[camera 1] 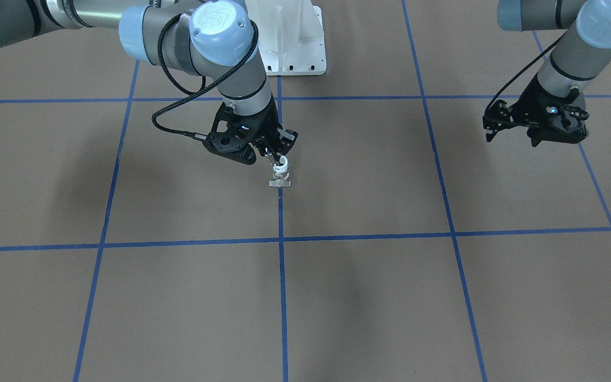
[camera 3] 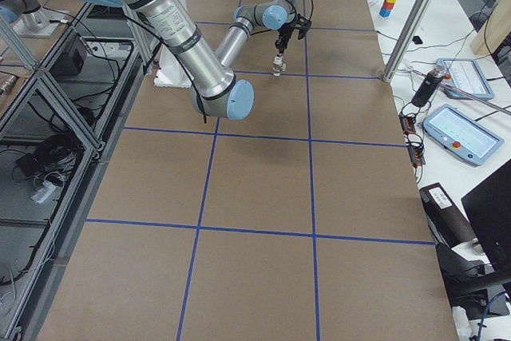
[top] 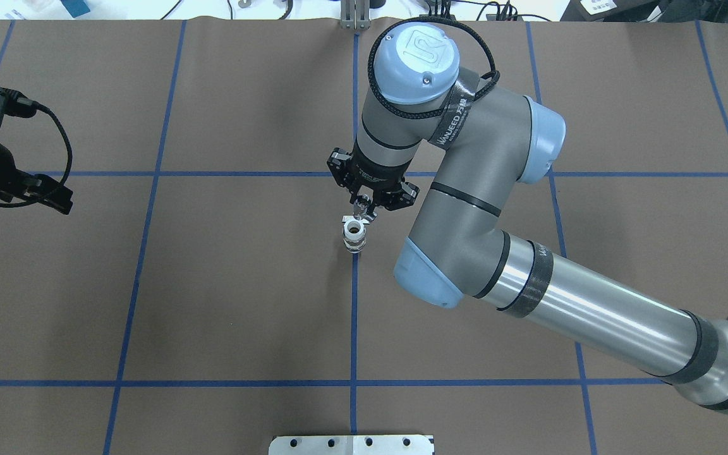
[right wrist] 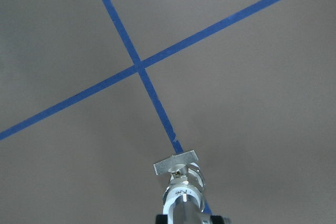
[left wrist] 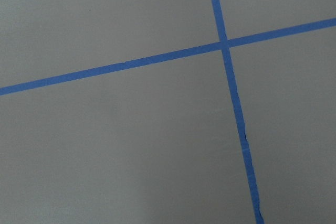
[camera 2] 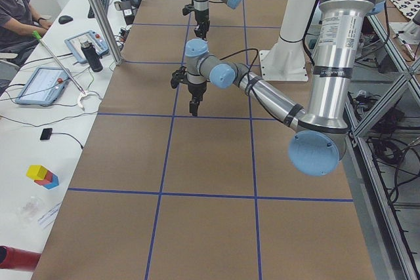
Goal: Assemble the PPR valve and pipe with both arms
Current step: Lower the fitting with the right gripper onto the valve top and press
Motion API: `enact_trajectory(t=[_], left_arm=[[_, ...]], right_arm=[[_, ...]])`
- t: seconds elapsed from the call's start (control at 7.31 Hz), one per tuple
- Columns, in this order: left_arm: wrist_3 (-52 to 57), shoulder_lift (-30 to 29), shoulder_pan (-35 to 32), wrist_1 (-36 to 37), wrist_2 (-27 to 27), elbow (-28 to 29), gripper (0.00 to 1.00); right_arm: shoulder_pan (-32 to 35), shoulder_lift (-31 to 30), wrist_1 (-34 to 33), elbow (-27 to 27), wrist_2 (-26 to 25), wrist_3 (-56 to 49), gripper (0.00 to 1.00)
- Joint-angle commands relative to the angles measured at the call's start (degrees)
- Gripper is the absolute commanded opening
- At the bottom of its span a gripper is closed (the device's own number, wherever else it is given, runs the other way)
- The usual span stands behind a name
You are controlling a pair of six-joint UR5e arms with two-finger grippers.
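One part in hand so far. Beyond the white bolted pedestal (top: 351, 445), over the blue tape line (top: 354, 316) at mid-table, a small white plastic valve with a flat metal handle (top: 354, 235), pinched at the tips of the closed black right gripper (top: 362, 212); touching the brown table (top: 244, 284) or just clear, impossible to say. Farther left, the black left gripper (camera 1: 536, 135), seemingly holding nothing, wide open. No pipe in view. Judged best: grip kept firm, bore squared to its mate before any push.
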Motion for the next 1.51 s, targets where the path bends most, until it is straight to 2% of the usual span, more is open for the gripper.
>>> enact_trajectory(t=[0.0, 1.37], left_arm=[[0.0, 0.0, 0.1, 0.0, 0.0, 0.0, 0.99], [0.0, -0.1, 0.0, 0.0, 0.0, 0.0, 0.99]], right_arm=[[-0.6, 0.3, 0.0, -0.5, -0.2, 0.1, 0.0], [-1.6, 0.3, 0.6, -1.2, -0.7, -0.1, 0.0]])
